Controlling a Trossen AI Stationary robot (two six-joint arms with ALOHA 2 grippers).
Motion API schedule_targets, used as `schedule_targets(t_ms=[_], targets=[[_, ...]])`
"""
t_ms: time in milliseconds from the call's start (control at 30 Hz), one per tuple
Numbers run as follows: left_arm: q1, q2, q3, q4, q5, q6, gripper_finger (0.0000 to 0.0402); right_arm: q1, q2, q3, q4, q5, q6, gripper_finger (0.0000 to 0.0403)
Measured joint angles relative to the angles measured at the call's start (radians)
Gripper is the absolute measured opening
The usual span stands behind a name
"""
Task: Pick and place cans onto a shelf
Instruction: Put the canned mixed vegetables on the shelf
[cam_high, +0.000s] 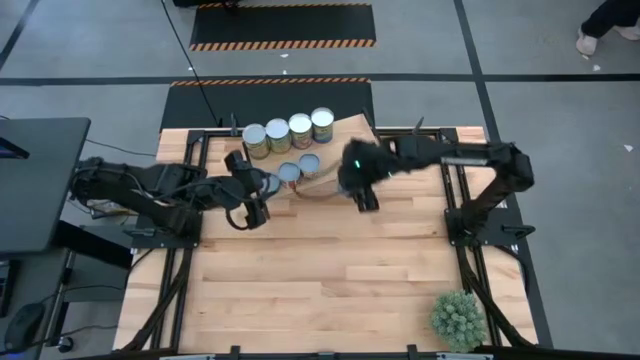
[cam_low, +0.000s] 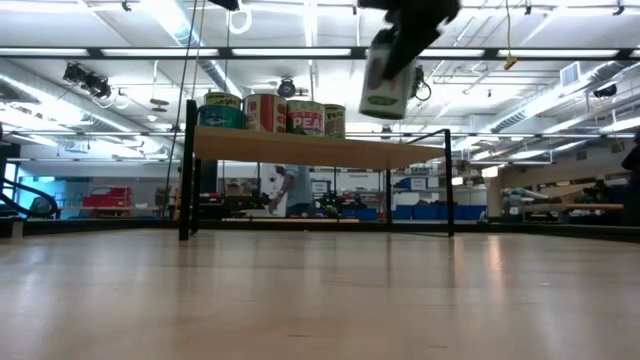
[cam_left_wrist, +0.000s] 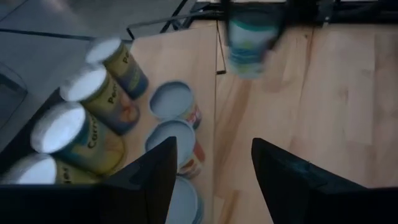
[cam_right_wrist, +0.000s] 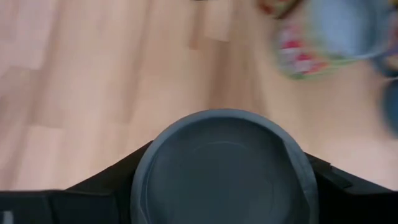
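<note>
The right claw (cam_right_wrist: 224, 205) grips a can (cam_right_wrist: 224, 165) by its sides, raised above the shelf's (cam_low: 320, 148) right end. Rigid, smooth metal; it probably slips easily, so clamp mid-wall. The left claw (cam_left_wrist: 211, 180) hangs half-open and empty.

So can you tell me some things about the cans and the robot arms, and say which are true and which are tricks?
1. The right gripper is holding a can. True.
2. The left gripper is holding a can too. False: its fingers are open with nothing between them.
3. Four cans stand in a row at the back of the shelf. True.
4. The green plant ball sits on the shelf. False: it sits on the table, at a near corner.
5. The held can is resting on the table. False: the low view shows it up in the air.
</note>
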Motion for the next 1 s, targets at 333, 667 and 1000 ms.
schedule_targets(t_ms=[333,667,1000], targets=[[0.061,-0.225,-0.287,0.199,0.046,-0.114,0.0212,-0.220,0.186,0.282,-0.120,-0.053,-0.227,0.0287],[0.102,-0.496,-0.498,0.312,0.042,-0.251,0.0212,-0.276,0.334,0.435,-0.151,-0.148,-0.303,0.0288],[0.101,-0.664,-0.609,0.348,0.027,-0.317,0.0212,-0.284,0.348,0.442,-0.158,-0.193,-0.307,0.0290]])
